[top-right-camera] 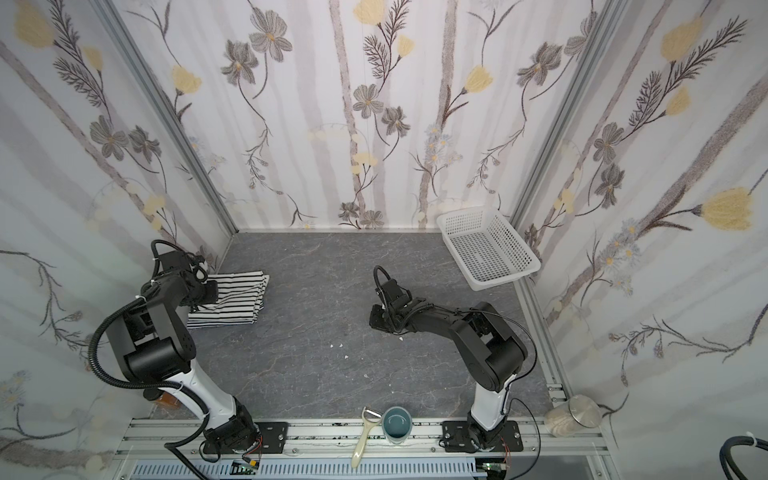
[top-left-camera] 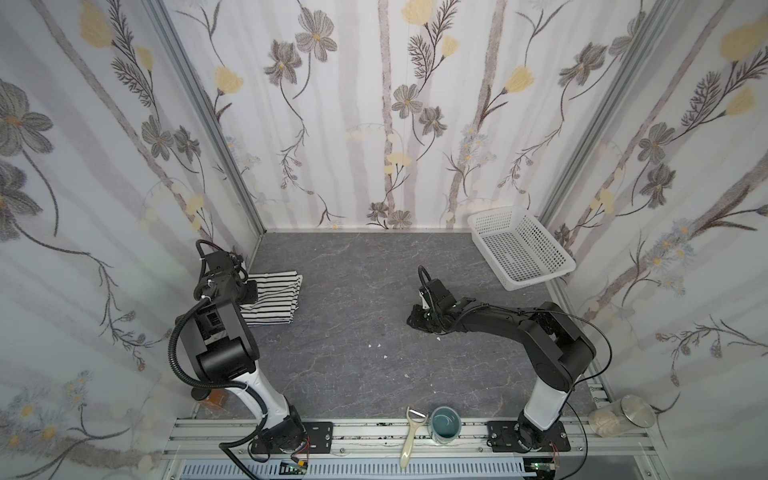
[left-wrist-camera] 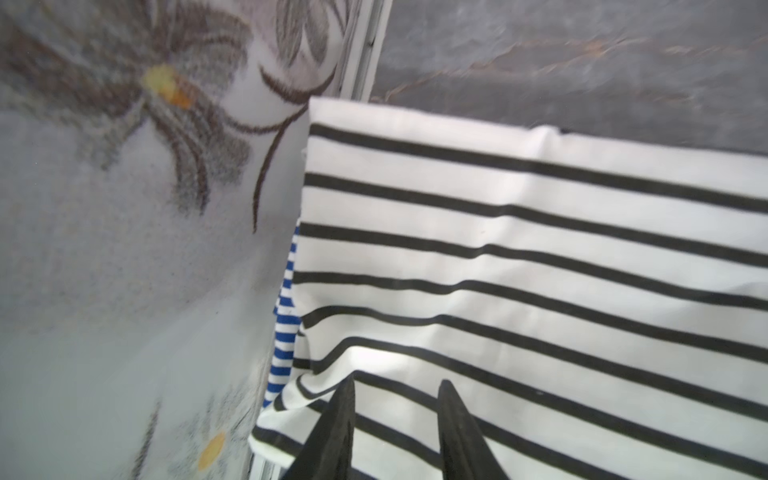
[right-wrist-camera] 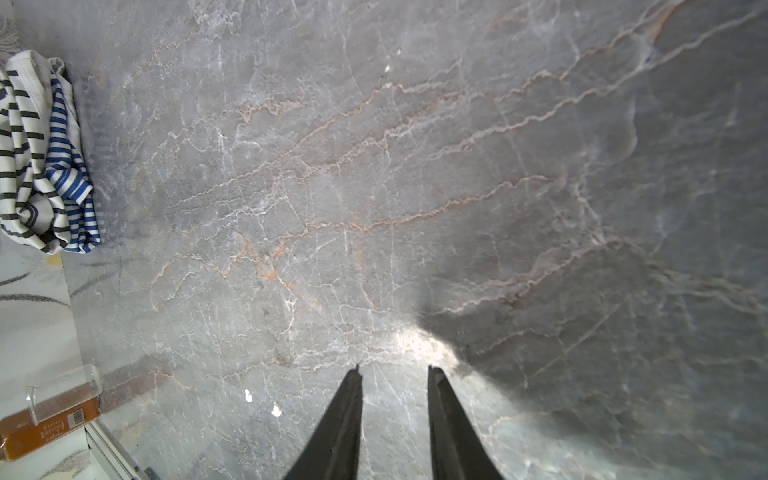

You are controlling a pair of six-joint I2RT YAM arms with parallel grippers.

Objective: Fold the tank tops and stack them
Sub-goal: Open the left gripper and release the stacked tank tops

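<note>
While the left gripper [left-wrist-camera: 397, 384] hung with jaws parted and empty over the black-striped tank top [top-left-camera: 276, 297], I saw it folded atop the blue-striped tank top [left-wrist-camera: 284, 324] at nine o'clock, edges by the wall [left-wrist-camera: 124, 249]. The right gripper [right-wrist-camera: 393, 369], jaws apart and empty, stood over bare tabletop [top-left-camera: 353, 257] near the middle.
</note>
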